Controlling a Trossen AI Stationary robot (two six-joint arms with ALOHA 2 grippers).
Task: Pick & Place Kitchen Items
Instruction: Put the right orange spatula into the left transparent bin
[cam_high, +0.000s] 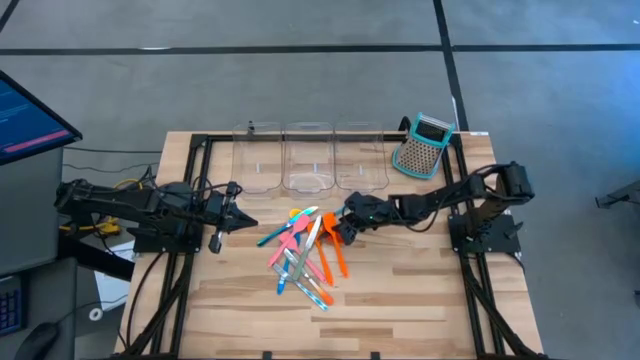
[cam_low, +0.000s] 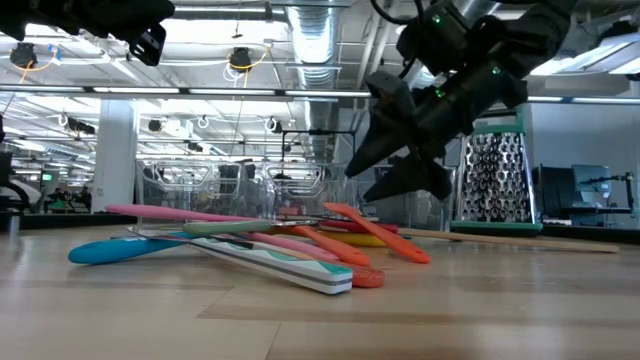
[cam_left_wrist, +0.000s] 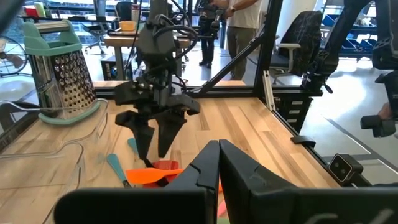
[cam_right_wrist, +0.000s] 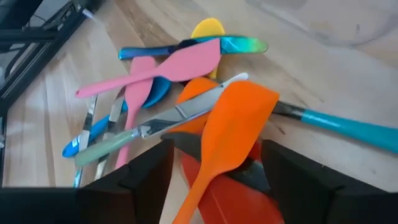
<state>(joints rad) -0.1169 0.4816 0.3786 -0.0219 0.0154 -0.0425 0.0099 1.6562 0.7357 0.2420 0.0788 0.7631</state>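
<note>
The kitchen items lie in a loose crossed pile (cam_high: 305, 255) at the table's middle: pink spatulas (cam_right_wrist: 168, 65), teal and blue spoons (cam_right_wrist: 336, 124), a yellow one (cam_right_wrist: 208, 28), a metal-bladed piece (cam_right_wrist: 168, 118). An orange spatula (cam_right_wrist: 233, 130) lies on top of a red one (cam_right_wrist: 217, 199). My right gripper (cam_right_wrist: 217, 149) is open at the pile's right side, slanting down, one finger on either side of the orange spatula. My left gripper (cam_high: 250, 222) waits shut, raised at the pile's left side. My right gripper comes slanting down from the table's right, its open fingers (cam_right_wrist: 149, 177) standing on either side of the orange spatula just below the blade (cam_right_wrist: 214, 165). The frames do not show a finger touching it. The spatula lies in the pile.
Three clear bins (cam_high: 308, 158) stand in a row at the far edge. A teal-and-grey box grater (cam_high: 423, 145) stands at the far right. Bare wood lies near the front edge (cam_high: 330, 320). People and desks show in the room beyond the table.
</note>
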